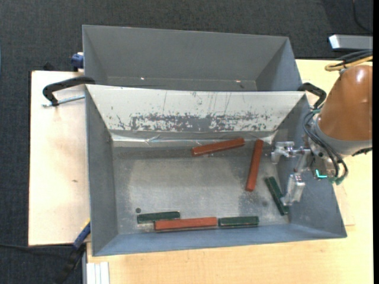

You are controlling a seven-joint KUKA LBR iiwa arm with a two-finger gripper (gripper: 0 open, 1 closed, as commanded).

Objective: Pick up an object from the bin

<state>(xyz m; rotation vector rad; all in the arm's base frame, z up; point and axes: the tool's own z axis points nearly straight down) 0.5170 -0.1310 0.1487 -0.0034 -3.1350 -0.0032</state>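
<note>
Gripper hung low by the right wall of the bin, just beside a green stick (red stick nearby); clenched or released, couldn't tell.

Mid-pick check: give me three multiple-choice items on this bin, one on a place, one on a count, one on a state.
1. Where is the end effector?
A. at the bin's right side
B. at its left front corner
C. at the middle of its back wall

2. How many red-brown sticks lie in the bin?
A. one
B. three
C. five

3. How do the front-wall sticks lie?
A. flat, in a row along the wall
B. standing on end
C. crossed in a heap

Key:
1 A, it hangs by a dark green stick near the right wall.
2 B, one is at the back, one slants at the right, one is in front.
3 A, green, red and green lie lengthwise.
</note>
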